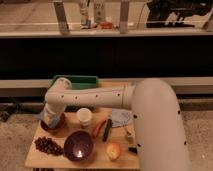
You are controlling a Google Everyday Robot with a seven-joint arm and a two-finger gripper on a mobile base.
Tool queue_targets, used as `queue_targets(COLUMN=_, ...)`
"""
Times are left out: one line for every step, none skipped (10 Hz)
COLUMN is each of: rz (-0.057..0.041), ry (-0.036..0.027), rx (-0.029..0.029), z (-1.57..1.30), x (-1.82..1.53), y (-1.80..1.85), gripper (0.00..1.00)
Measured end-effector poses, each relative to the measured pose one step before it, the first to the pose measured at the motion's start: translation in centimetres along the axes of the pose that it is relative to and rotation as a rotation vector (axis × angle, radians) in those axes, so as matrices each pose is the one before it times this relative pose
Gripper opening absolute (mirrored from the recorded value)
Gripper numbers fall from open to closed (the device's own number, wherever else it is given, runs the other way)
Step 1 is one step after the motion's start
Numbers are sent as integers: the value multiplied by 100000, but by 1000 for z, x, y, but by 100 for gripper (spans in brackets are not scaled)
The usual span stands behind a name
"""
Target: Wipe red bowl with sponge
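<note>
The red bowl (54, 126) sits at the left edge of the wooden table (34, 158), mostly covered by my gripper. My gripper (49, 120) points down into the bowl at the end of the white arm, which reaches in from the right. A pale blue sponge (42, 116) shows at the gripper's tip, over the bowl's left rim. The gripper looks shut on it.
A white cup (84, 116) stands just right of the red bowl. In front are a purple bowl (78, 145), dark grapes (47, 146) and an apple (114, 150). A red pepper (99, 128), a blue cloth (120, 118) and a green tray (75, 80) lie nearby.
</note>
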Motion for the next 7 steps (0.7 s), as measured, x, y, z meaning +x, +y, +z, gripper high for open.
queue_targets(rz=-56, ry=-1266, rx=-402, z=-71, x=-233, y=-36, gripper=0)
queue_targets(rz=0, ry=-1483, rx=-823, z=-235, x=-273, y=-46, gripper=0)
queue_targets(rz=259, ry=-1074, rx=-1003, z=-206, x=-243, y=44, gripper=0)
queue_targets(rz=208, ry=-611, rx=-976, z=-237, x=-148, y=109, gripper=0)
queue_targets(rz=346, ry=-829, rx=-1561, z=-288, x=-139, y=347, gripper=0)
queue_targets(rz=-4, ry=-1633, rx=-2354, z=-268, x=-14, y=281, gripper=0)
queue_targets(rz=41, ry=-1750, rx=-2271, z=-182, x=41, y=288, gripper=0)
